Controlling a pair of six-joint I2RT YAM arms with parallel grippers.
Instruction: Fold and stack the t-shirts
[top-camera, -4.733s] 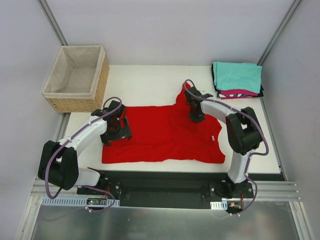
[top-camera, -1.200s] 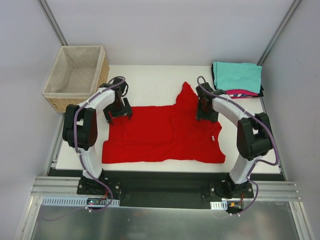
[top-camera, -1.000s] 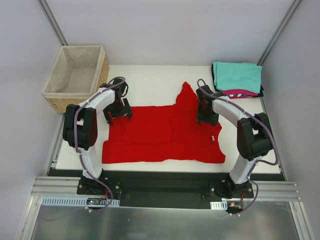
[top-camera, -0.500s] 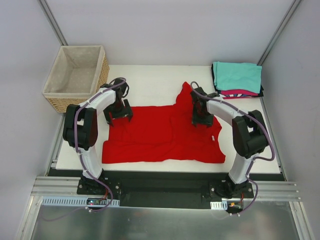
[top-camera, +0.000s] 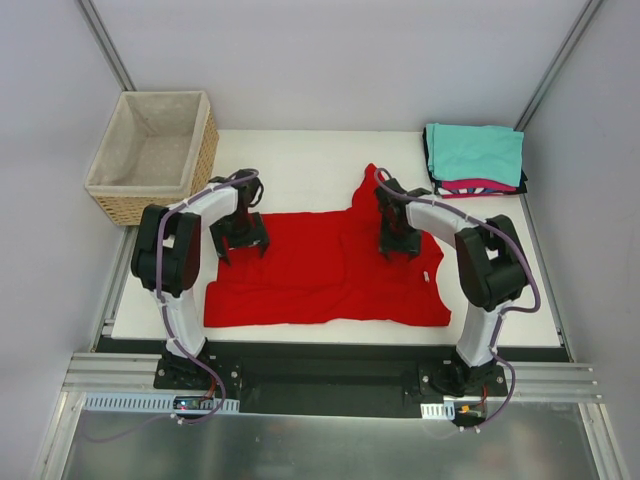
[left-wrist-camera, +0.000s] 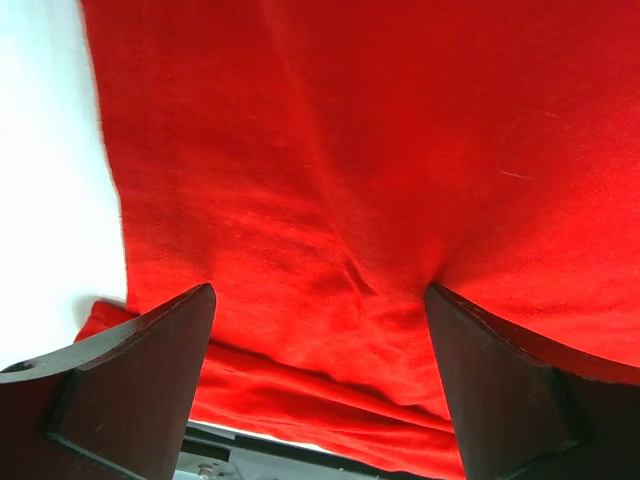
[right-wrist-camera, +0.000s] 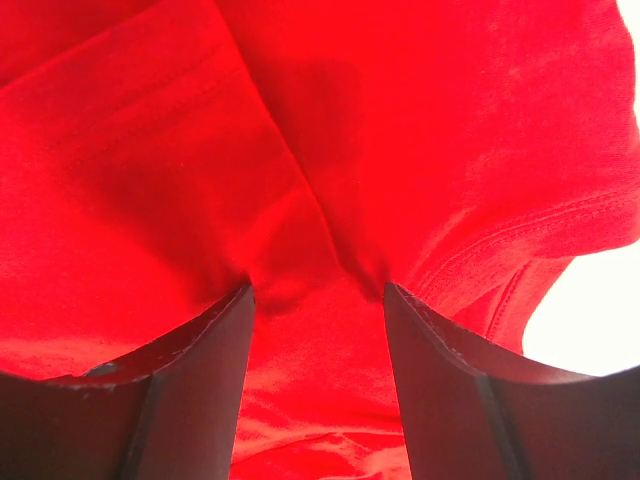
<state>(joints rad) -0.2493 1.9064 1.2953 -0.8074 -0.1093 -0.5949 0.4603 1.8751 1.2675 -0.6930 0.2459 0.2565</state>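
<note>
— Where's the red t-shirt (top-camera: 320, 270)?
— Spread flat mid-desk (top-camera: 300, 160), one sleeve poking toward twelve o'clock. The teal-topped stack of folded t-shirts (top-camera: 475, 152) sits at the two o'clock corner.
— And the tools?
— The left tool (top-camera: 243, 242), at the shirt's ten o'clock, is spread wide, tips on cloth. The right tool (top-camera: 399, 242), at two o'clock, is spread too, straddling a crease.

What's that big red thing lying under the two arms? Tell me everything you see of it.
It is a bright red t-shirt of soft, thin-looking cloth, spread nearly flat and sideways on the white table, one short sleeve pointing toward the far edge. The left gripper and right gripper both press down on its far side, jaws apart, puckering the cloth between their fingers.
</note>
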